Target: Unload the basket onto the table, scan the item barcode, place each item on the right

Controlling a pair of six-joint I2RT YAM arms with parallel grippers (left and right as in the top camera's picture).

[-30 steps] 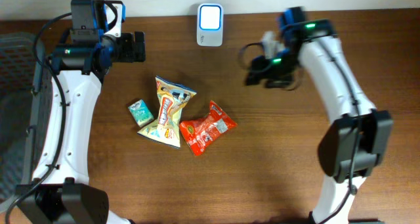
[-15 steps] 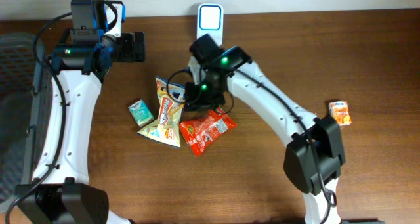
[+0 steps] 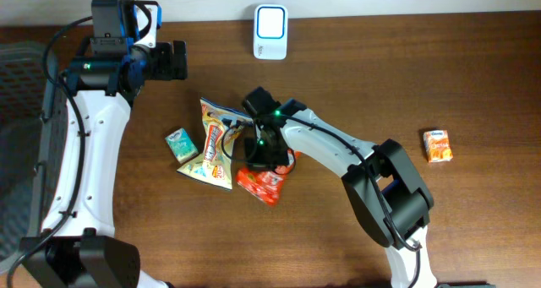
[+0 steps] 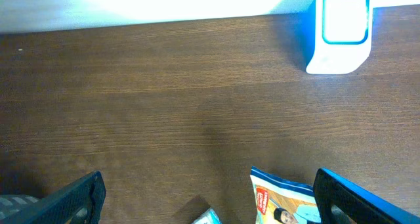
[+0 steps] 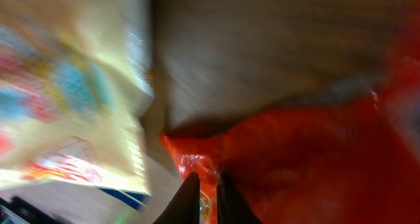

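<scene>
- Overhead view: bright, even light from above. The worktop point(image 3: 473, 68) shows sharp grain, and a washed-out pale strip runs along its far edge.
- Left wrist view: strong glare whitens the worktop's far edge. The white scanner point(image 4: 341, 30) glows with a blue tinge, and the grain is crisp.
- Right wrist view: heavily smeared and out of focus. The red packet point(image 5: 308, 165) and yellow packet point(image 5: 72, 86) are blurred, with dark shadow where they meet.
</scene>
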